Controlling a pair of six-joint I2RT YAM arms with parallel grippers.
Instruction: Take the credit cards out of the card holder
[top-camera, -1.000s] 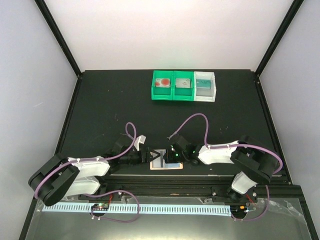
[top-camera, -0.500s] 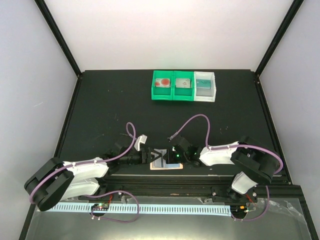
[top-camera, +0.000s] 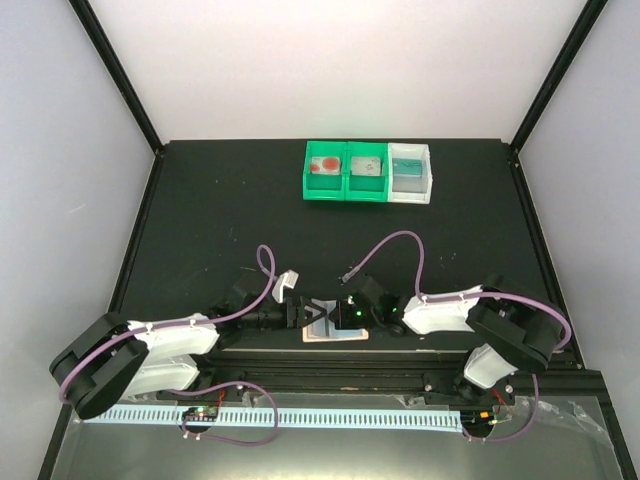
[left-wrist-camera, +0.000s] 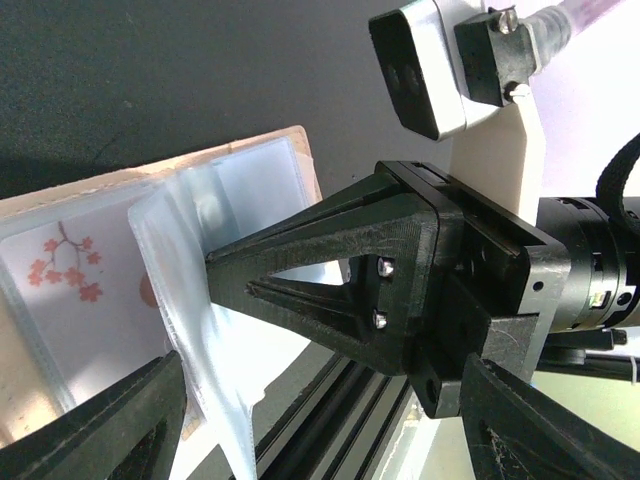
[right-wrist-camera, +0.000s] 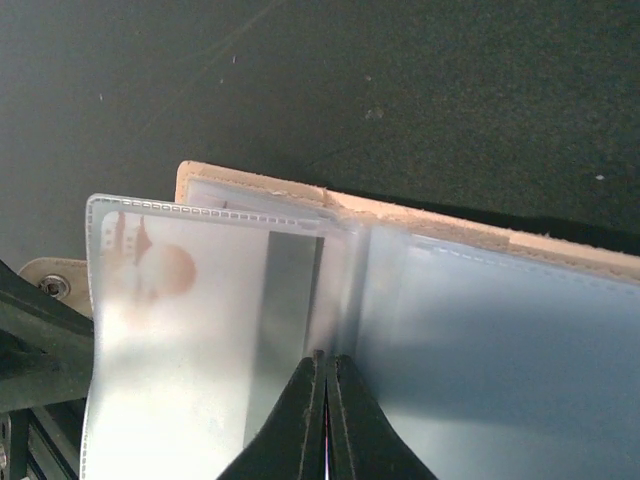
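Both arms sit almost where they were a second ago. On the table (top-camera: 200, 220), the card holder (right-wrist-camera: 500, 330) lies open at the near edge, with the left gripper (top-camera: 297, 311) at its 9 o'clock, jaws spread wide. From 3 o'clock the right gripper (right-wrist-camera: 324, 372), closed, pushes a lifted clear sleeve (right-wrist-camera: 170, 330) that holds a striped credit card (right-wrist-camera: 285, 290)

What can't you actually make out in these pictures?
Top view: the left claw and right claw cover most of the card holder.
Right wrist view: whether the right claw pushes the striped card or only its clear sleeve; frosted plastic blurs it.
Top view: the bins' contents are too small.
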